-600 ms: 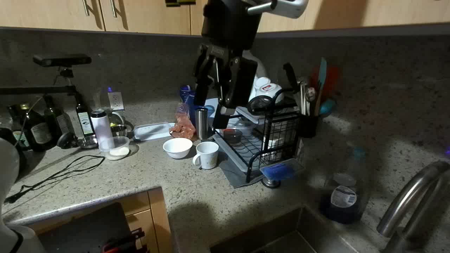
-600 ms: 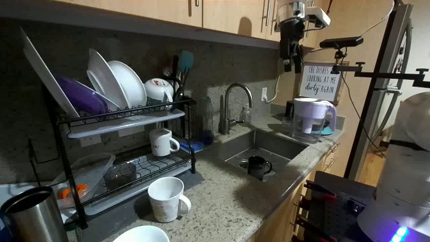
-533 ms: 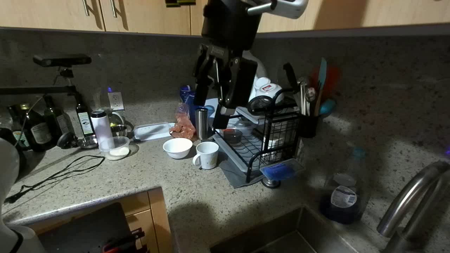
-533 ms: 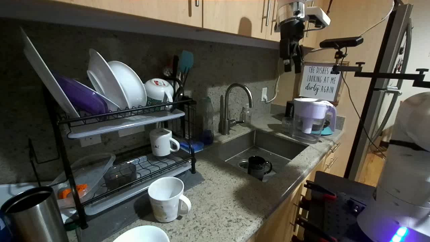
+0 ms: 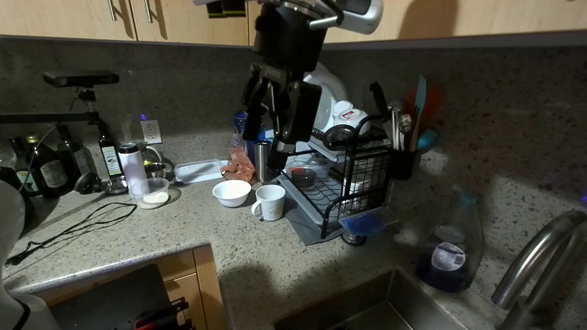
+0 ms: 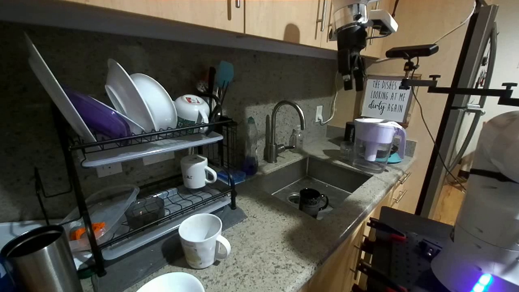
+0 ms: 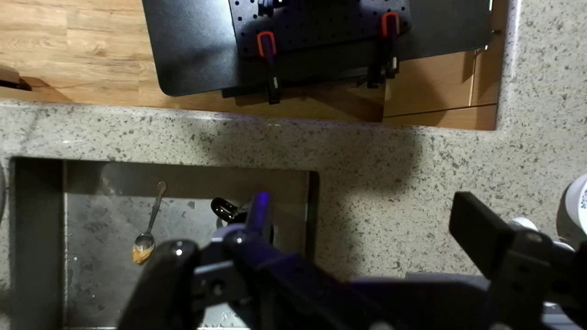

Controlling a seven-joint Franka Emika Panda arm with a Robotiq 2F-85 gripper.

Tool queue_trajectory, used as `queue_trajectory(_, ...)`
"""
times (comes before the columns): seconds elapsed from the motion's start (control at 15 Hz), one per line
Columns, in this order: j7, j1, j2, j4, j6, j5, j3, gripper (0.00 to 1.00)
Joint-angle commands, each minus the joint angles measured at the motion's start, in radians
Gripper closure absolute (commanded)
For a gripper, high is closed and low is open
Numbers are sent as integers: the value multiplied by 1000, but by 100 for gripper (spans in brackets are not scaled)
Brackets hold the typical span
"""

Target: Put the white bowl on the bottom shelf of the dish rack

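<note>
White, plain and shallow, the bowl (image 5: 231, 193) stands upright on the speckled counter (image 5: 183, 229), near the dish rack (image 6: 154, 150). In an exterior view only its upper part shows, cut off by the lower edge there. Just beside it is a taller white mug (image 5: 271, 202), also upright. Farther back stand a steel tumbler (image 5: 263, 160) and, next to it, a see-through bag (image 5: 238, 161) with reddish contents.

Black wire makes up the two-tier rack, set on a grey mat (image 5: 303, 229). Its bottom shelf (image 6: 180, 195) bears a lettered white mug (image 6: 194, 172), a small dark container (image 6: 146, 211) and a clear tub (image 6: 113, 198). Above, large white dishes (image 6: 156, 103) and a purple dish (image 6: 97, 115) lean on edge, next to a white cup (image 6: 191, 108) with a red mark. At the rack's side a utensil holder (image 5: 401, 166) carries a turquoise spatula (image 5: 420, 95) among other tools.

Pointing down, the gripper (image 7: 361, 211) hangs well above the counter, its two fingers spread wide; in the wrist view, counter and the edge of the steel sink (image 7: 105, 215) show between the tips. That sink holds a black mug (image 6: 310, 202) and a spoon (image 7: 152, 220) with something orange-yellow on its end. Behind it rises a curved metal faucet (image 6: 272, 152), with a bottle of dark blue liquid (image 5: 448, 259) near by; past the sink, at the end away from the rack, stands a lilac water pitcher (image 6: 373, 129).
</note>
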Motion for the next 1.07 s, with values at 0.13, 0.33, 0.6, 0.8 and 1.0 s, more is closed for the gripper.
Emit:
queue_trajectory(0.13, -46, 24, -111, -107, -36, -11, 49, 0)
queue_trajectory(0.33, -69, 50, -161, -154, -61, -15, 73, 0)
queue_trajectory(0.6, -141, 115, -242, -224, -83, -29, 114, 0)
queue_trajectory(0.8, -195, 180, -306, -278, -94, -37, 148, 0)
queue_trajectory(1.0, -236, 243, -348, -320, -96, -36, 169, 0)
